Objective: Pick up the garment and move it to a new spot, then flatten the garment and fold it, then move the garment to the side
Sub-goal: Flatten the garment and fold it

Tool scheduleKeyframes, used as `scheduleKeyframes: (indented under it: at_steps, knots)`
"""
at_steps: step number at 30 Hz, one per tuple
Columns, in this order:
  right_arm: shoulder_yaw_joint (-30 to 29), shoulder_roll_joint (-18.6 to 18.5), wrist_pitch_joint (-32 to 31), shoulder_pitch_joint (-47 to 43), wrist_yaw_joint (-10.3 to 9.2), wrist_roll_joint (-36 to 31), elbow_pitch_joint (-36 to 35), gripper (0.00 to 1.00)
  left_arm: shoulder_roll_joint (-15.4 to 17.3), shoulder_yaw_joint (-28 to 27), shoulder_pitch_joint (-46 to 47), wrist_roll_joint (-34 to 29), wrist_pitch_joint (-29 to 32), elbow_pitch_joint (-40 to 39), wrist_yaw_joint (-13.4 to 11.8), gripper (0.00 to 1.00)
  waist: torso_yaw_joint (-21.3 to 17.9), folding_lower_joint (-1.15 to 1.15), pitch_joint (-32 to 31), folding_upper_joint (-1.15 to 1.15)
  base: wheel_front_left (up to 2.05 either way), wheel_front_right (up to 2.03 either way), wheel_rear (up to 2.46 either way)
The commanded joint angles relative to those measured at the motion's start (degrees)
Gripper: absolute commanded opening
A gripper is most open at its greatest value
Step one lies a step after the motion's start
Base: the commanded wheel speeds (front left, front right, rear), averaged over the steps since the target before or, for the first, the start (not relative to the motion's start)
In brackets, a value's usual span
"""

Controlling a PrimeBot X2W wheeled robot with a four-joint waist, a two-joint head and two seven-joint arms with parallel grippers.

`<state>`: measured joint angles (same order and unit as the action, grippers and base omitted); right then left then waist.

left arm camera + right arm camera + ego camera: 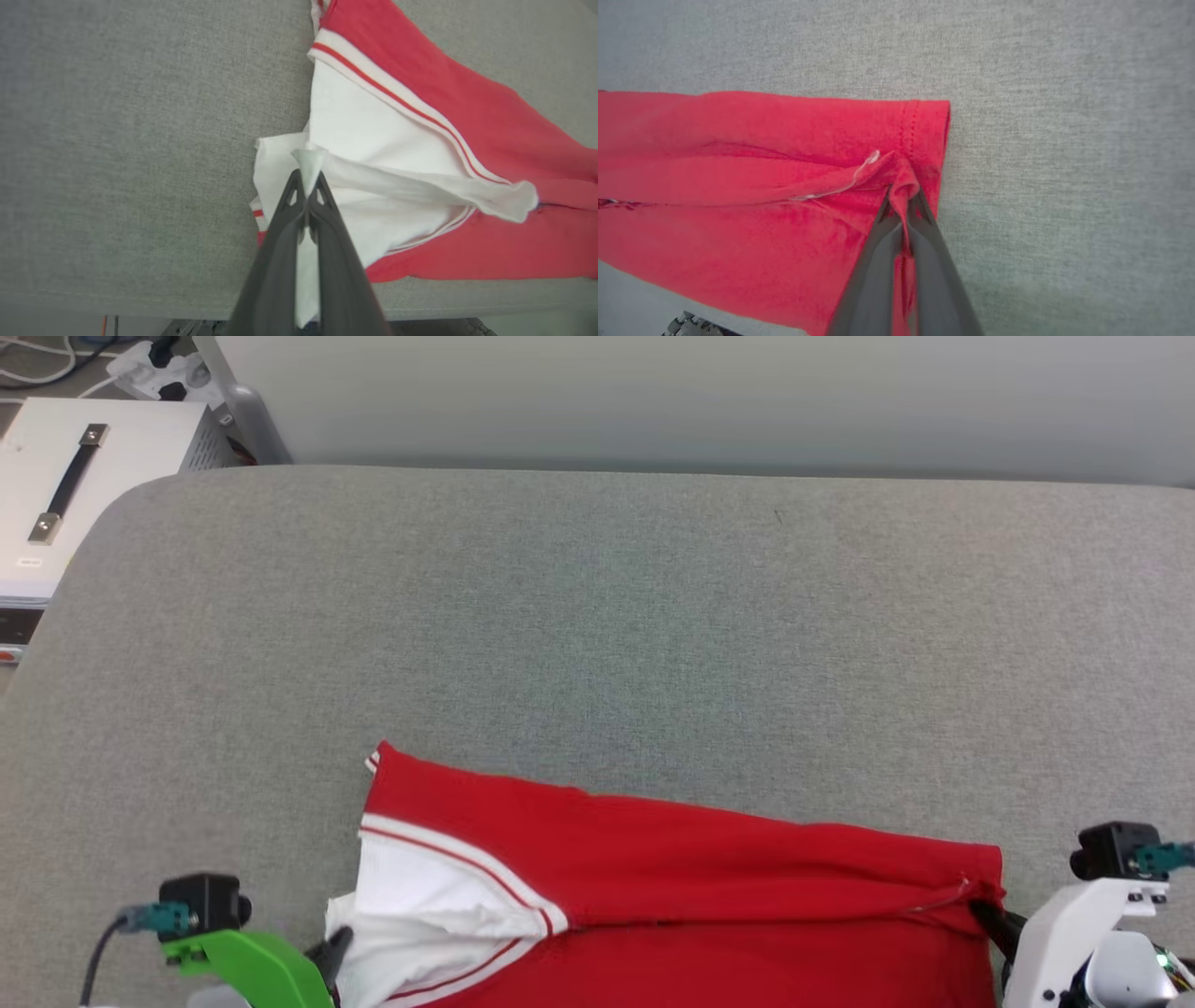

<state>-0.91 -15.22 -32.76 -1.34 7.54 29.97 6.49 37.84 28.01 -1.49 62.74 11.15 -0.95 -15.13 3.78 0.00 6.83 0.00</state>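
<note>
The garment point(672, 868), a red jersey with a white sleeve and red-and-white striped trim, lies folded lengthwise along the near edge of the grey table. My left gripper point(306, 182) is shut on a pinch of the white sleeve point(373, 140) at the garment's left end; in the head view it shows at the lower left point(331, 947). My right gripper point(903, 198) is shut on a fold of red cloth by the stitched hem point(924, 135) at the garment's right end, seen at the lower right of the head view point(985, 915). The lettering is hidden.
The grey fabric table point(597, 616) stretches wide and bare beyond the garment. A white case with a black handle point(84, 476) stands off the table's far left corner, with cables behind it. A pale wall runs along the back.
</note>
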Motion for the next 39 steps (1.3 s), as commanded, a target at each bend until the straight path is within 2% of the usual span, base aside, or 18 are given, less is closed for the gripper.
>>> scheduleKeyframes:
  at_steps: [1,11,12,13,14,15,19,23,32,39]
  knots:
    - [-1.0,0.2,0.8,-1.2,-0.05,-0.8,0.3,0.00,-0.2,0.2,-1.2,0.2,-0.2,0.1,-0.4,0.00,0.4,0.00,-0.3,0.00,0.00,0.00,0.00]
    - [-1.7,3.5,0.8,-4.1,-0.05,-1.2,0.7,0.00,-3.9,2.2,-1.0,1.3,-0.7,5.4,2.4,0.00,-0.1,0.00,-0.1,0.00,0.00,0.00,0.00]
    - [-1.6,3.5,1.0,-4.0,-0.05,-1.4,0.6,0.35,-4.0,2.3,-0.8,1.3,-0.8,6.0,2.7,0.00,-0.1,0.00,-0.1,0.00,0.00,0.00,0.00]
    - [-1.6,3.6,1.1,-4.1,-0.05,-1.3,0.7,1.00,-4.3,2.5,-0.4,1.1,-0.9,6.6,2.9,0.27,-0.2,0.00,-0.2,0.00,0.00,0.00,0.00]
    - [-1.5,3.5,1.4,-4.0,-0.05,-1.5,0.4,1.00,-4.5,2.5,0.0,1.1,-1.1,7.0,3.1,0.74,-0.2,0.00,-0.3,0.00,0.00,0.00,0.00]
    - [-1.5,3.5,2.1,-3.9,-0.05,-1.6,0.0,1.00,-4.6,2.6,0.4,0.8,-1.3,7.3,3.3,1.00,-0.2,0.00,-0.4,0.00,0.00,0.00,0.00]
    - [-1.5,3.6,2.4,-4.1,-0.05,-1.6,-1.4,1.00,-4.4,2.4,2.1,-1.2,-3.0,7.4,3.1,1.00,-0.3,0.00,-1.0,0.00,0.00,0.00,0.00]
    - [-2.1,3.6,2.3,-4.5,-0.05,-2.1,-4.5,1.00,-3.7,1.8,3.4,-3.9,-5.6,5.8,1.7,1.00,-0.4,0.00,-1.9,0.00,0.00,0.00,0.00]
    - [-5.9,4.3,-1.5,-7.3,-0.05,-4.3,-12.9,1.00,-3.3,0.5,4.9,-11.2,-14.1,-0.8,-2.5,1.00,-0.4,0.00,-3.6,0.00,0.00,0.00,0.00]
    - [-8.2,3.5,-6.4,-7.6,-0.05,-4.6,-15.0,1.00,-4.6,-0.7,6.3,-18.2,-23.1,-5.1,-5.7,1.00,0.3,0.00,-3.2,0.00,0.00,0.00,0.00]
